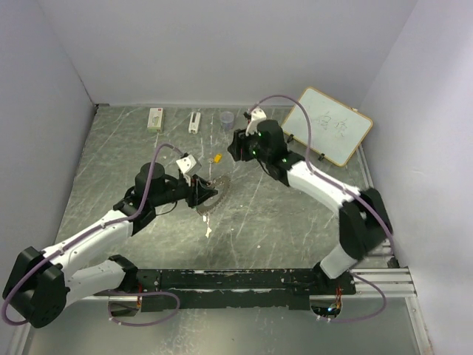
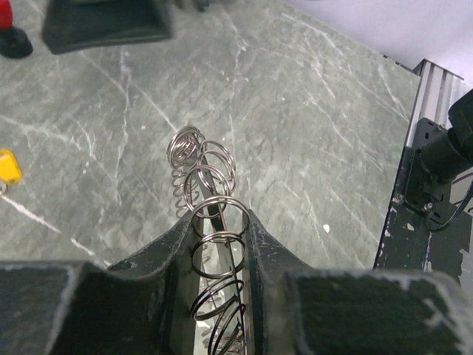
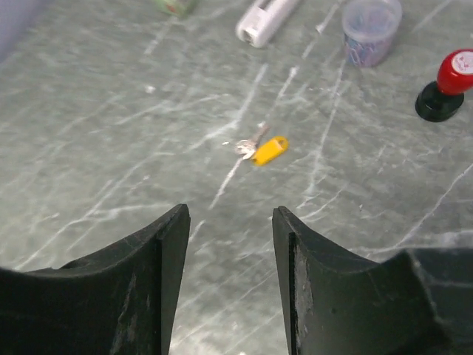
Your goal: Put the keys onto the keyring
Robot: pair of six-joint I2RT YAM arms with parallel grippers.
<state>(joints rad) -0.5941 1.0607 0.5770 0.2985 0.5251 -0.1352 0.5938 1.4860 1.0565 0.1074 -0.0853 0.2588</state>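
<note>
The left gripper (image 2: 219,222), jaws narrow, is clamped on the keyring (image 2: 211,174). The left wrist view shows the ring edge-on as stacked wire loops, with its lower part visible between the fingers. From above, the keyring juts from that gripper at mid-table, its rim visibly coiled. The right gripper (image 3: 229,214), jaws parted with nothing between them, hangs over the table (image 3: 89,148); the frame's lower edge cuts off its fingers. The yellow key (image 3: 269,149) lies flat ahead of its fingertips, well apart from the keyring. A pale speck (image 1: 209,231) just beside the ring is too small to identify. A cup (image 3: 372,29) and a red-capped knob (image 3: 447,81) stand beyond, the knob at the frame's edge.
</note>
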